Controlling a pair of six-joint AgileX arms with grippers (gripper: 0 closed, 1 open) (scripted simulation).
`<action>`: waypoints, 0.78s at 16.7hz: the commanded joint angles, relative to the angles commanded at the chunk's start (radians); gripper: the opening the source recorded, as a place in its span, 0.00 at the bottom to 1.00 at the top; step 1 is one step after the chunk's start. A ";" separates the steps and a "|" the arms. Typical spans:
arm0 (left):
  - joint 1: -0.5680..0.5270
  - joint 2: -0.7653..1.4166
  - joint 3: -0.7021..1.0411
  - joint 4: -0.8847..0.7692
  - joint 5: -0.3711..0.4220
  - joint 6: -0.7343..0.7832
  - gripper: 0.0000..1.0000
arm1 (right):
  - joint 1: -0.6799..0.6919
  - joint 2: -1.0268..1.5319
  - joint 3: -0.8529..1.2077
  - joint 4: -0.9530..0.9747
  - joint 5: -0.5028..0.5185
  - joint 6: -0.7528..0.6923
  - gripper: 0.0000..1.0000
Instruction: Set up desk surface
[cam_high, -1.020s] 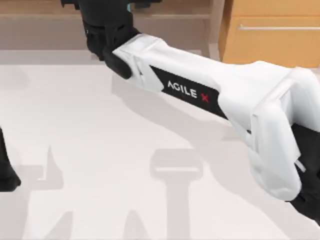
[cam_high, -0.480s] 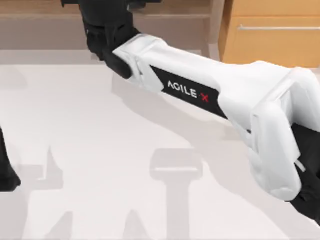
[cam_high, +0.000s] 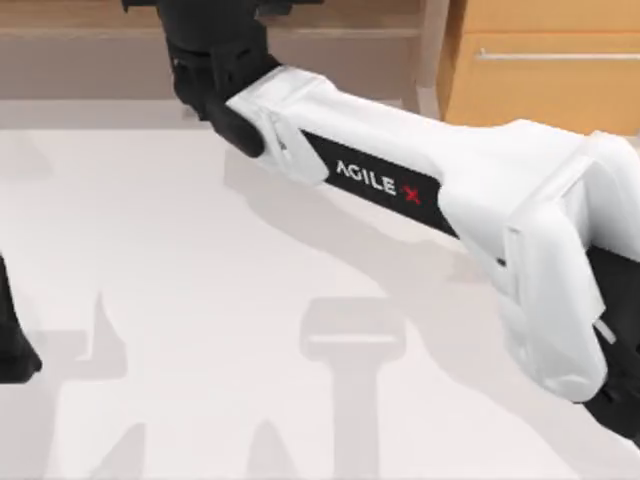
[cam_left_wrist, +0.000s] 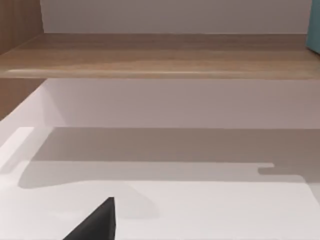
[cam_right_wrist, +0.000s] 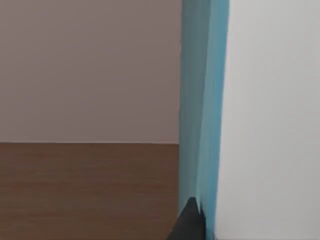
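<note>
Spreading across almost the whole top view, the desk surface (cam_high: 200, 300) is a broad, flat, pale bench, smooth and slightly glossy. It looks rigid and far too large and heavy to lift, so it is judged a place to set things on, not something to seize; its sheen suggests light objects could slide on it.

The right arm (cam_high: 420, 190) reaches diagonally from the lower right of the frame to the upper left, its right gripper (cam_high: 215, 60) up over the brown shelf board (cam_high: 90, 30). The right wrist view shows a dark fingertip against a tall teal-blue panel (cam_right_wrist: 202, 100), seemingly a thin upright thing standing on the shelf; whether the gripper is clenched on it or released cannot be told.

The left arm (cam_high: 12, 340) sits parked at the left edge.

An orange-wood drawer cabinet (cam_high: 545, 70) fills the upper right corner. The long right arm itself crosses above much of the bench and casts shadows over it.
</note>
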 joint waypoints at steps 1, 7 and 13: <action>0.000 0.000 0.000 0.000 0.000 0.000 1.00 | 0.005 -0.020 -0.022 0.011 0.004 0.001 0.00; 0.000 0.000 0.000 0.000 0.000 0.000 1.00 | 0.045 -0.147 -0.234 0.075 0.046 0.000 0.00; 0.000 0.000 0.000 0.000 0.000 0.000 1.00 | 0.043 -0.149 -0.243 0.077 0.047 0.002 0.00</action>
